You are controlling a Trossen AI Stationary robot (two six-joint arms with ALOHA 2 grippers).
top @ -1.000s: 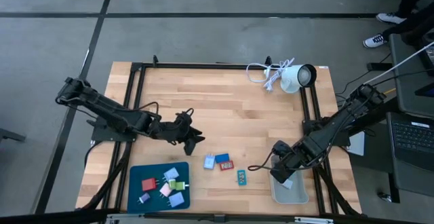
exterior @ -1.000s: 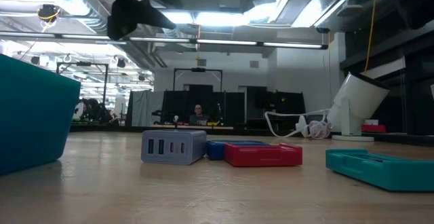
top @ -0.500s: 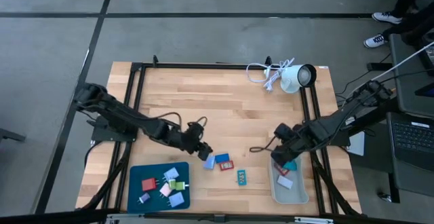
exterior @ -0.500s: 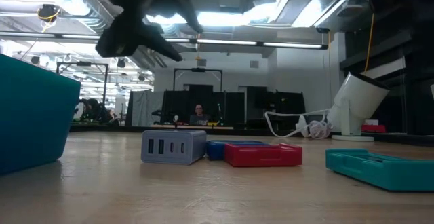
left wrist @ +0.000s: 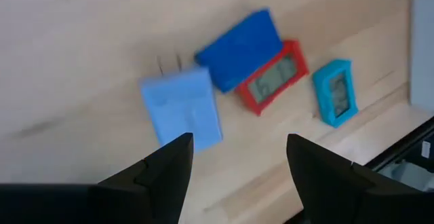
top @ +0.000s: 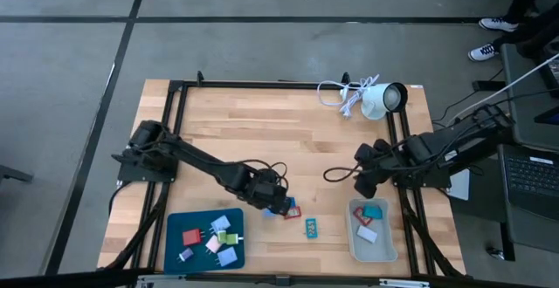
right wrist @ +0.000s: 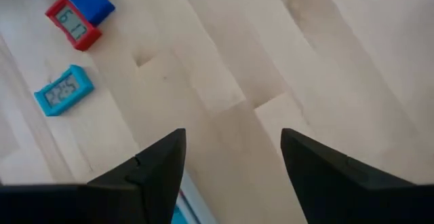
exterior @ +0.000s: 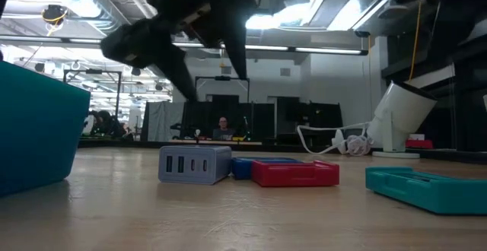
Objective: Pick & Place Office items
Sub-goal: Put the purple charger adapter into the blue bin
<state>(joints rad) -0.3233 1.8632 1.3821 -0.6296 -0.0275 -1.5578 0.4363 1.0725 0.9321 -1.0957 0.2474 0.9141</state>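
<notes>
on the wooden table (top: 262,131), a sort of small office items stands partly done. the blue tray (top: 175,253), off to the left gripper's near-left side, already carries about six coloured pieces, and the grey bin (top: 354,244), just in front of the right gripper, holds a red piece, a teal piece (top: 373,211) and a white piece (top: 367,234). four items remain loose on the bare wood. the left gripper (top: 278,202) hangs directly over the cluster with its fingers spread and nothing between them; its wrist camera shows the light blue charger (left wrist: 182,108) just ahead of the fingertips, the dark blue block (left wrist: 241,47) touching it beyond, and the red clock (left wrist: 272,78) tucked against that block. the teal clock (top: 310,227) lies a little apart, between the two grippers. the right gripper (top: 362,183) hovers empty above open wood beside the bin, fingers apart. judged from this layout, roughly two thirds of the pieces are placed, and the charger looks the likeliest next pick.
</notes>
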